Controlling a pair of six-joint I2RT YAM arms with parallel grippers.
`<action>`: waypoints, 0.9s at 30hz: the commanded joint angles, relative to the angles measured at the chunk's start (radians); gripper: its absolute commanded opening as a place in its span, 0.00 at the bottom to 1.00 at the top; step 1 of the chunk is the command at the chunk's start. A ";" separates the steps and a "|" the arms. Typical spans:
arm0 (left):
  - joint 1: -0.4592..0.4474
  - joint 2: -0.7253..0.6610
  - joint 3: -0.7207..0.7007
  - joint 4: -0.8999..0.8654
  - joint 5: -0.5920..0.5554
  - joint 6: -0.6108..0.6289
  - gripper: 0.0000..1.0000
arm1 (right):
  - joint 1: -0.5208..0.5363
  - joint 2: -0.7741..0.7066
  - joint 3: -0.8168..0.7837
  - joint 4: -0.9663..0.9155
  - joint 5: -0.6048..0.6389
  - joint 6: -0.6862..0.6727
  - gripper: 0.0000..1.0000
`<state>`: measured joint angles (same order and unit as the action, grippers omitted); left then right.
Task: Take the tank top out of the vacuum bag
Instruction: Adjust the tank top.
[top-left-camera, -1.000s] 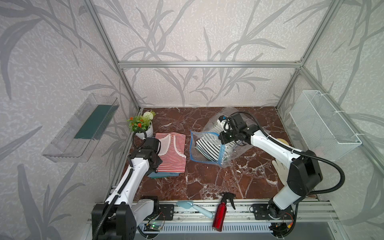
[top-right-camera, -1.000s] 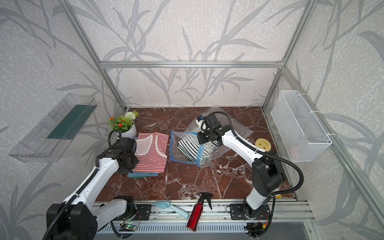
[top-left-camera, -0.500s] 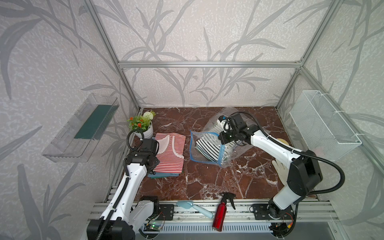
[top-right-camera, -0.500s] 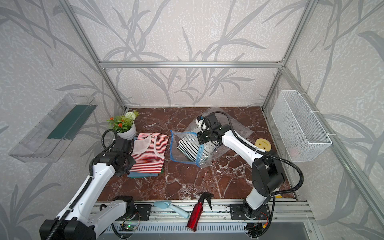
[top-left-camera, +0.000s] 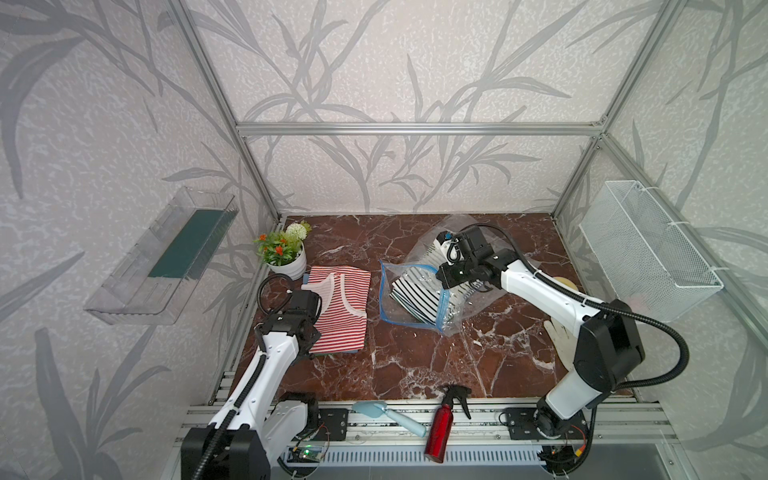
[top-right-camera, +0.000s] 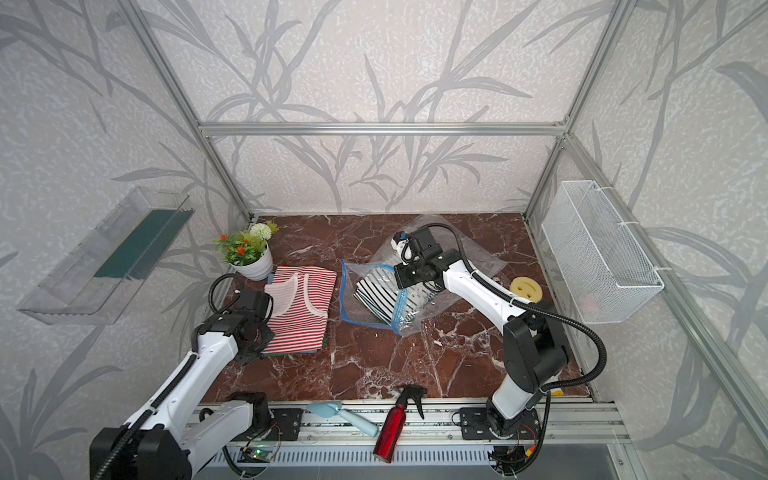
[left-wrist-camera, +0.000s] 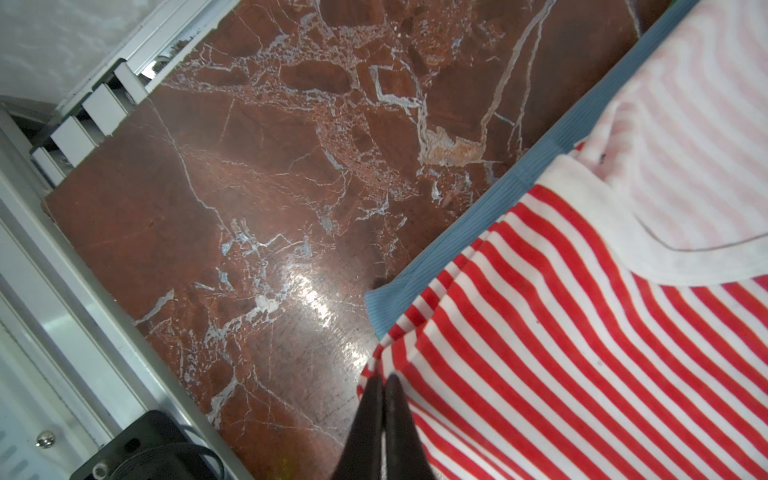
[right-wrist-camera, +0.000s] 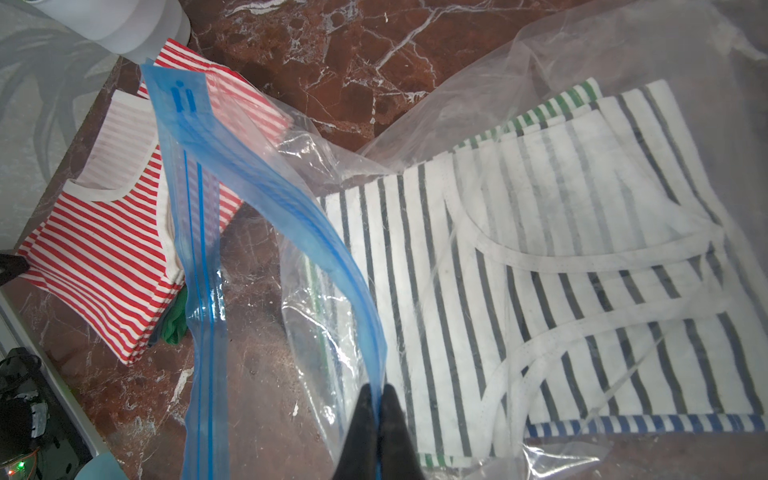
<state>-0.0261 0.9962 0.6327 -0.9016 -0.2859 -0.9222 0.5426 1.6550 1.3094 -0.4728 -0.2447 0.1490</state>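
The vacuum bag (top-left-camera: 451, 322) lies on the marble table (top-left-camera: 415, 365), unmoved since a second ago, mouth gaping, a black-striped tank top (right-wrist-camera: 540, 249) inside over barely seen green- and blue-striped layers, its blue zip strip (right-wrist-camera: 266, 187) clamped in the right gripper (right-wrist-camera: 379, 388), while the left gripper (left-wrist-camera: 382, 380), jaws almost together, meets the edge of a red-striped top (left-wrist-camera: 582, 332), grip unclear

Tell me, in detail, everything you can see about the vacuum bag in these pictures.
The vacuum bag is a large clear bag of thin, crinkled plastic, lying on the marble table. A blue zip strip runs along its mouth, which gapes toward the red-striped tank top lying apart beside it. The right gripper is shut on one lip of that strip and holds it lifted. Folded striped tank tops lie inside, seen through the plastic.
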 joint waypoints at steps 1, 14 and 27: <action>-0.001 0.006 0.014 0.000 -0.076 0.000 0.25 | 0.005 0.011 0.016 -0.018 -0.005 -0.008 0.00; -0.006 0.023 0.055 0.232 0.211 0.195 0.33 | 0.005 0.015 0.022 -0.028 -0.021 -0.020 0.00; -0.015 0.316 0.090 0.265 0.119 0.199 0.33 | 0.014 -0.007 0.029 -0.058 -0.014 -0.013 0.00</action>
<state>-0.0330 1.3392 0.6907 -0.6312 -0.1329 -0.7403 0.5503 1.6569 1.3106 -0.4911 -0.2554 0.1413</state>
